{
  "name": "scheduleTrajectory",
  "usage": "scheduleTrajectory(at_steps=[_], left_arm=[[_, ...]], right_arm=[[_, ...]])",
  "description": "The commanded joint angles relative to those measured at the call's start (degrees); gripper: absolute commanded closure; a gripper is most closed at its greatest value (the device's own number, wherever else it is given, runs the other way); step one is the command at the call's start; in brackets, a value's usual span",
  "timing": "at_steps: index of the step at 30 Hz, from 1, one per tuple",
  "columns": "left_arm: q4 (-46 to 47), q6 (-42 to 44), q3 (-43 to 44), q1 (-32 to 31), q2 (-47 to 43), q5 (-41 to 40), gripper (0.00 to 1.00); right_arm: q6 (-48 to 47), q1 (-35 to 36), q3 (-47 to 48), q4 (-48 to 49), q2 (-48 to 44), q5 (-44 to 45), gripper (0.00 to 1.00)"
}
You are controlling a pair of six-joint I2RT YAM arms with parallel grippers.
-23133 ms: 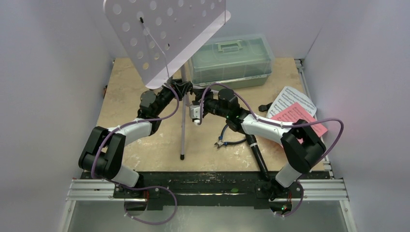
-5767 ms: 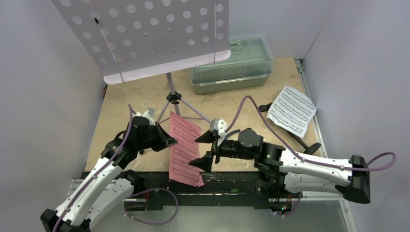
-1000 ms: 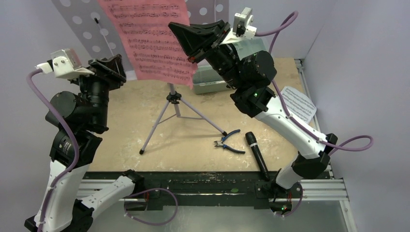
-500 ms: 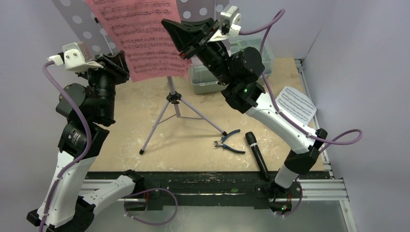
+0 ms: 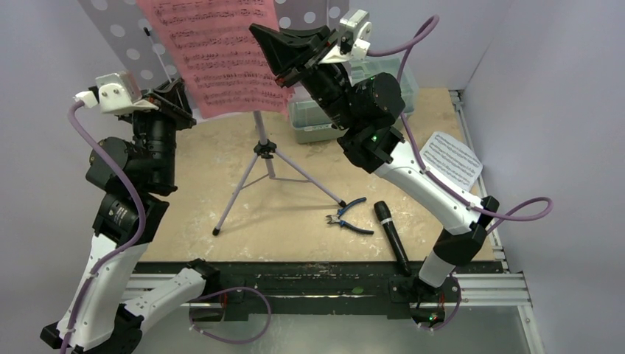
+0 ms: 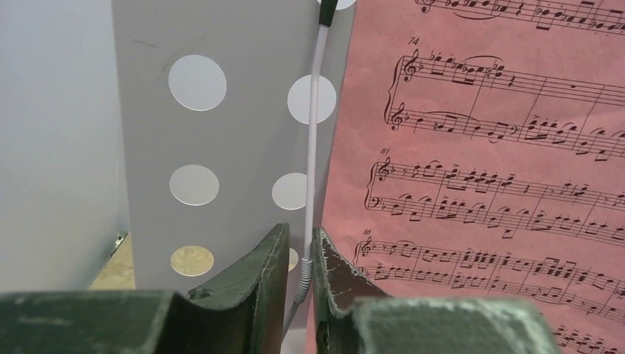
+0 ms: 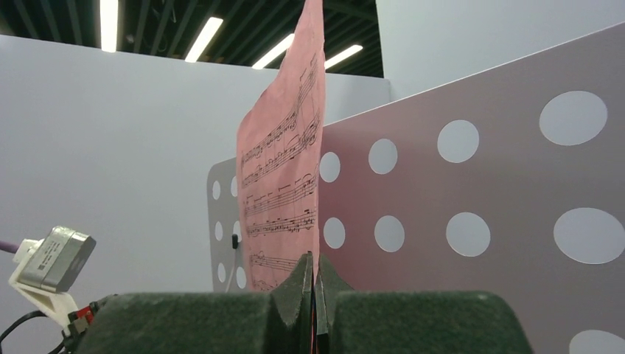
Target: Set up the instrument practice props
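Observation:
The pale lilac music stand [image 5: 259, 133] stands on its tripod mid-table, its perforated desk [image 6: 243, 133] up at the back. My right gripper [image 5: 264, 40] is raised high. It is shut [image 7: 315, 254] on the right edge of the pink sheet [image 5: 221, 51], holding it upright against the desk [image 7: 501, 184]. My left gripper [image 5: 179, 94] is at the desk's left side. Its jaws [image 6: 301, 228] stand narrowly apart on either side of the white wire page holder [image 6: 317, 147], just above its spring, beside the pink sheet [image 6: 479, 147]. The white sheet [image 5: 451, 158] lies at the right. The black microphone [image 5: 390, 236] lies near the front edge.
Blue-handled pliers [image 5: 348, 215] lie on the table right of the tripod legs. The green toolbox [image 5: 317, 122] sits at the back, mostly hidden behind my right arm. White walls enclose the table on the left, back and right.
My left gripper has moved in to the desk's left side and narrowed its jaws round the wire page holder. My right gripper has shifted the pink sheet slightly left across the desk.

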Motion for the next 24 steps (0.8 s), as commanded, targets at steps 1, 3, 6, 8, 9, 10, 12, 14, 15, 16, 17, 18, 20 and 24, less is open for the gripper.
scheduleTrajectory(at_steps=[1, 3, 6, 8, 9, 10, 12, 14, 15, 16, 17, 18, 20, 24], left_arm=[[5.45, 3.24, -1.96, -0.1, -1.61, 1.25, 0.86], [7.46, 4.32, -3.4, -0.1, -2.39, 2.13, 0.88], [11.25, 6.54, -5.68, -0.1, -3.41, 4.42, 0.91], [13.07, 7.76, -6.23, -0.1, -3.67, 5.81, 0.94], [13.36, 8.3, -6.41, -0.1, -3.63, 6.36, 0.95], [13.75, 8.77, -6.62, -0.07, -3.59, 6.76, 0.95], [14.56, 9.1, -6.99, -0.1, -3.51, 7.31, 0.97], [15.49, 9.99, -7.36, -0.1, -3.5, 7.88, 1.0], [15.83, 10.98, -7.62, -0.1, -3.54, 8.22, 1.0], [16.33, 11.42, -7.92, -0.1, -3.65, 8.6, 1.0], [16.99, 11.75, -8.27, -0.1, -3.79, 8.84, 1.0], [17.7, 12.16, -8.75, -0.1, -4.04, 9.01, 1.0], [18.97, 12.64, -9.53, -0.09, -4.64, 9.2, 1.0], [21.42, 13.42, -11.29, -0.1, -6.05, 10.1, 1.0]], right_arm=[[-1.52, -0.16, 2.67, 2.44, -0.42, 1.67, 1.0], [-1.52, -0.16, 3.41, 2.36, 0.14, 1.88, 1.0], [-1.51, -0.16, 4.51, 2.02, 0.92, 2.29, 1.0], [-1.65, -0.16, 4.6, 2.32, 1.12, 2.49, 1.0], [-1.61, -0.16, 4.6, 2.43, 1.2, 2.52, 1.0], [-1.62, -0.16, 4.68, 2.52, 1.31, 2.52, 1.0], [-1.61, -0.16, 4.82, 2.44, 1.52, 2.85, 1.0], [-1.61, -0.16, 4.93, 2.44, 1.72, 3.12, 1.0], [-1.61, -0.16, 4.95, 2.51, 1.81, 3.17, 1.0], [-1.56, -0.16, 4.95, 2.64, 1.91, 3.19, 1.0], [-1.52, -0.16, 5.08, 2.79, 2.04, 3.24, 1.0], [-1.52, -0.16, 5.17, 2.87, 2.26, 3.32, 1.0], [-1.52, -0.16, 5.87, 2.73, 2.87, 3.56, 1.0], [-1.09, -0.16, 7.32, 2.84, 4.16, 3.28, 1.0]])
